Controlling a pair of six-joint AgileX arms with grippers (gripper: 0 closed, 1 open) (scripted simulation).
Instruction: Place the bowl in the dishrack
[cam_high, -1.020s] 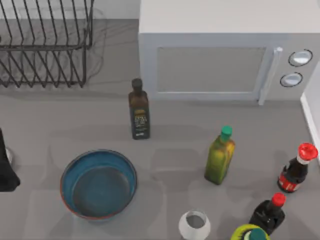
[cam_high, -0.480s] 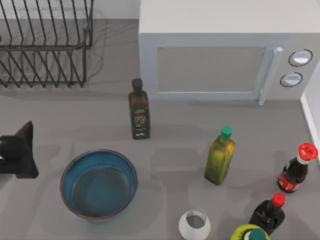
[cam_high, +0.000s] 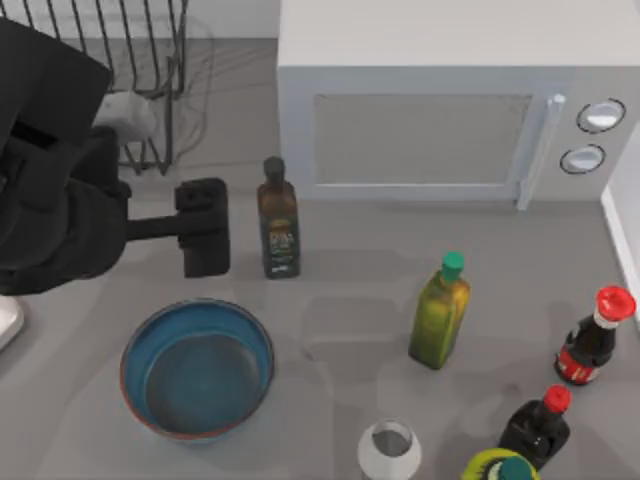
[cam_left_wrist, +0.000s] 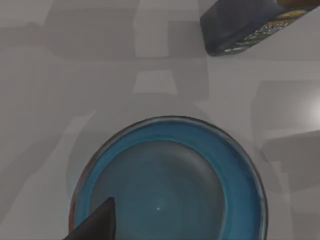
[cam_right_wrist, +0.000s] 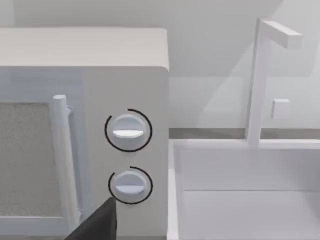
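Swung in from the table's left edge: left gripper (cam_high: 203, 228) now above the blue bowl (cam_high: 197, 368), finger spread impossible to tell. Bowl untouched, dishrack (cam_high: 150, 60) waiting.

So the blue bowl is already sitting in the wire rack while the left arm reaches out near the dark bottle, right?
Not quite. The top view shows the bowl on the table, well in front of the dishrack, not in it. The rest holds: the left gripper is out beside the dark bottle, above the bowl.
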